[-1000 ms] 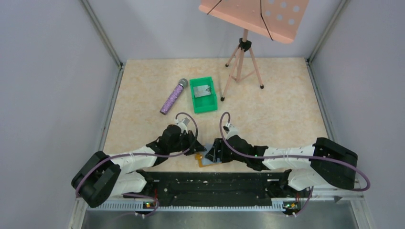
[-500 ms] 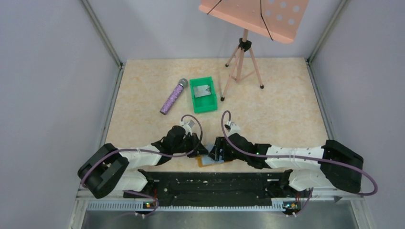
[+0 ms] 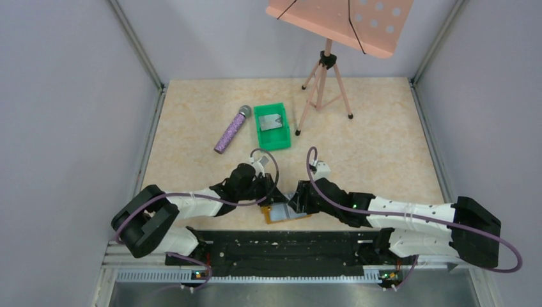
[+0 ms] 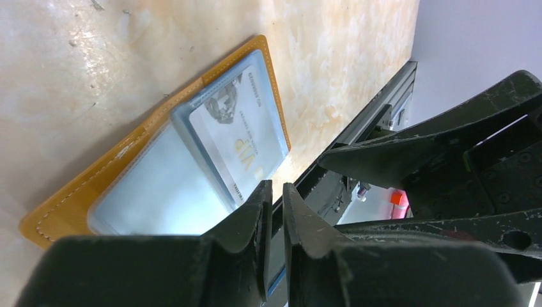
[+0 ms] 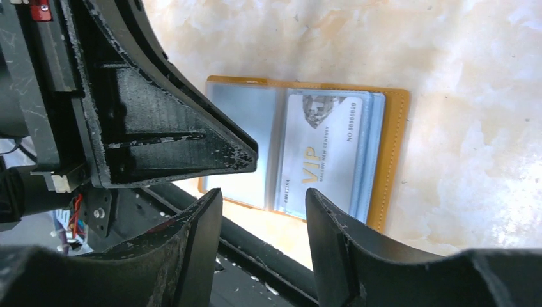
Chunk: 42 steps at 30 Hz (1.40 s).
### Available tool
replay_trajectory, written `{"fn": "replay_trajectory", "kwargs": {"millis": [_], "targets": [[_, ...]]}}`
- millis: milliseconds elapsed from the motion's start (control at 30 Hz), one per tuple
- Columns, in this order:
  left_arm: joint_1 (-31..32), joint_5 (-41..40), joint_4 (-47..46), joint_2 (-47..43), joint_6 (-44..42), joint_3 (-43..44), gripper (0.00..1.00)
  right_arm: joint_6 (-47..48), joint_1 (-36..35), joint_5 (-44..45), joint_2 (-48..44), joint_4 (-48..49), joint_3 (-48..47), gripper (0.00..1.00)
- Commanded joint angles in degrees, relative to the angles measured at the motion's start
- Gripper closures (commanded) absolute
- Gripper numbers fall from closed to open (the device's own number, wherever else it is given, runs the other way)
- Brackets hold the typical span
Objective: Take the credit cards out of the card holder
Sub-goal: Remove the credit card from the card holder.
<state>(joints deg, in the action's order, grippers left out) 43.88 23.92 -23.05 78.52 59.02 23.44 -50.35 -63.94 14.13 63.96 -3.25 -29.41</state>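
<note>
The card holder (image 4: pixel 77 198) lies open near the table's front edge, tan outside with pale blue-grey pockets. One silvery credit card (image 4: pixel 240 137) printed "VIP" sits in a pocket; it also shows in the right wrist view (image 5: pixel 323 147). Another grey card (image 3: pixel 271 121) lies in the green bin. My left gripper (image 4: pixel 276 188) is shut and empty, just over the holder's left edge (image 3: pixel 281 214). My right gripper (image 5: pixel 263 195) is open and empty, low over the holder. The two grippers (image 3: pixel 268 195) (image 3: pixel 297 203) stand close together.
A green plastic bin (image 3: pixel 260 137) stands mid-table, with a purple glitter microphone (image 3: pixel 231 129) to its left. A pink music stand on a tripod (image 3: pixel 326 83) stands at the back. A black rail (image 3: pixel 281 246) runs along the front edge right in front of the holder.
Both arms have shifted a little to the right, keeping the grippers close together over the card holder. The holder has not moved.
</note>
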Motion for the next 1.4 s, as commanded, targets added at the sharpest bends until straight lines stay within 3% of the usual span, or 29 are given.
{"fn": "replay_trajectory", "kwargs": {"millis": [0,233,567,700,1067,1367], "targets": [[0.2,-1.8,0.5,-0.4,-1.1,1.6,0.83,1.6,0.3,2.9,-1.6,-2.2,-2.0,0.50],[0.2,-5.1,4.7,-1.4,-2.4,1.3,0.82,4.4,0.4,2.9,-0.8,-2.8,-2.7,0.51],[0.4,-6.5,-4.0,3.5,-1.9,-1.5,0.77,8.9,6.3,-5.9,5.1,2.2,-3.7,0.63],[0.4,-8.6,-4.2,5.3,-2.0,-2.1,0.75,8.4,9.4,-9.1,8.4,6.9,-1.2,0.66],[2.7,-12.0,-5.2,6.1,-3.0,-3.2,0.65,3.8,9.8,-8.2,9.9,7.3,5.8,0.71],[3.5,-12.0,-7.6,7.0,-2.2,-3.9,0.64,2.6,9.8,-8.8,10.8,8.5,8.0,0.86]]}}
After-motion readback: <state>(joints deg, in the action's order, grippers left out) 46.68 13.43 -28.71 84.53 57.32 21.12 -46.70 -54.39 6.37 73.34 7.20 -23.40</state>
